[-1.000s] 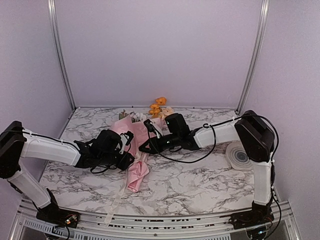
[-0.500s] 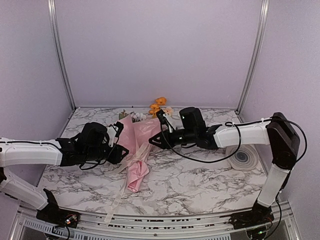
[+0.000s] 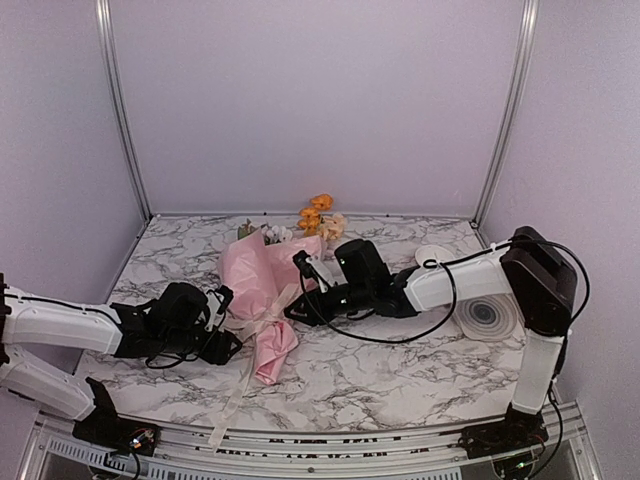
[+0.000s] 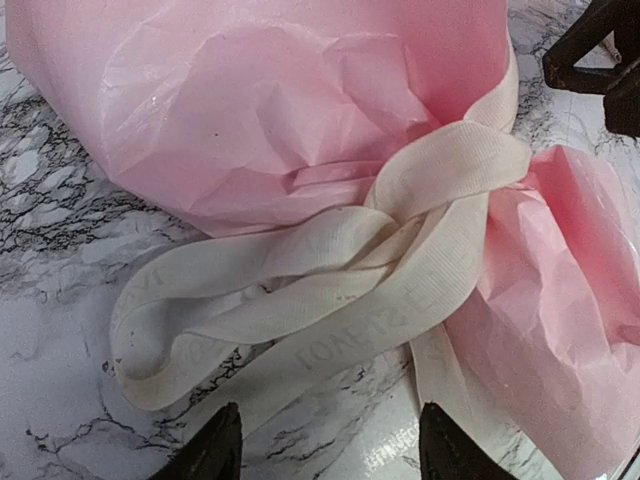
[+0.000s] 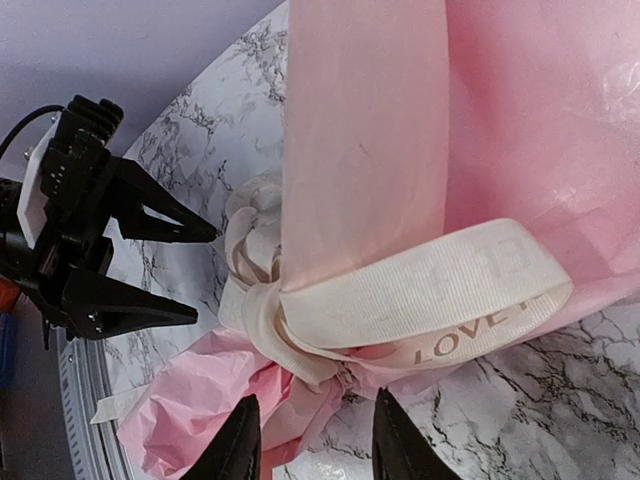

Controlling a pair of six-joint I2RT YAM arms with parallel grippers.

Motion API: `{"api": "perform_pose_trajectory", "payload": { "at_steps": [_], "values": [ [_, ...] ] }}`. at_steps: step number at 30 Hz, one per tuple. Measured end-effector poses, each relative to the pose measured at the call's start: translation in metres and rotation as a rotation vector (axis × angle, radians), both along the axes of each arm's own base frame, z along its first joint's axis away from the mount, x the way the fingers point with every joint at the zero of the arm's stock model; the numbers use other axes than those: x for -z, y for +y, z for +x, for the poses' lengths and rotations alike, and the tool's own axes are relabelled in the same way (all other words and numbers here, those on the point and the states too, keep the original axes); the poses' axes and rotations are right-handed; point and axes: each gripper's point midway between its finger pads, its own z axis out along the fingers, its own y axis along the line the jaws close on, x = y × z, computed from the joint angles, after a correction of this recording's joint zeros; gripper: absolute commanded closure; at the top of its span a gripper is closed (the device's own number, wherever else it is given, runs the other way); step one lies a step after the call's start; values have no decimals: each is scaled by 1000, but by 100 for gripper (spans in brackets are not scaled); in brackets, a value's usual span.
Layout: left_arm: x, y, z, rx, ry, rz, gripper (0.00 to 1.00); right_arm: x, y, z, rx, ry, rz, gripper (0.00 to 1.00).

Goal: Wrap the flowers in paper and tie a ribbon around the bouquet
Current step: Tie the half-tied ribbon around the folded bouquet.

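The bouquet (image 3: 258, 280) lies on the marble table, a pink paper (image 4: 250, 100) cone with orange and white flowers (image 3: 318, 215) at its far end. A cream ribbon (image 4: 400, 230) is knotted round its waist, with loose loops to the left and a tail (image 3: 232, 400) trailing to the near edge. My left gripper (image 3: 228, 335) (image 4: 330, 455) stands open just left of the knot, nothing between its fingers. My right gripper (image 3: 292, 305) (image 5: 315, 445) is open on the other side, its tips over the crumpled lower paper below the lettered ribbon (image 5: 430, 290). The left gripper's fingers (image 5: 165, 228) show in the right wrist view.
A white round ribbed disc (image 3: 485, 315) lies at the right under the right arm, and a smaller white disc (image 3: 432, 255) lies behind it. Black cables loop off both wrists. Lilac walls and metal posts (image 3: 120, 110) close in the back and sides.
The left gripper has let the ribbon go, opened wider and drawn back toward the near left. The right gripper has shifted only a little and is still beside the knot.
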Motion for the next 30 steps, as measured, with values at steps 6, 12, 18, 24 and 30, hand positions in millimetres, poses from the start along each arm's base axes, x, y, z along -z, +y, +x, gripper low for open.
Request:
{"api": "perform_pose_trajectory", "payload": {
  "at_steps": [6, 12, 18, 24, 30],
  "values": [
    [22, -4, 13, 33, -5, 113, 38, 0, 2, 2, 5, 1, 13, 65],
    [36, -4, 25, 32, -32, 186, 41, -3, 2, 4, 6, -1, 27, 67],
    [24, -14, 37, 41, -110, 155, 78, -5, 2, 5, 1, 1, 39, 69],
    [18, -27, 37, 92, -141, 110, 100, -7, 1, 7, 2, 8, 54, 70],
    [24, -18, 18, 87, -107, 64, 100, -3, -7, 14, 20, 19, 63, 71]
  ]
}}
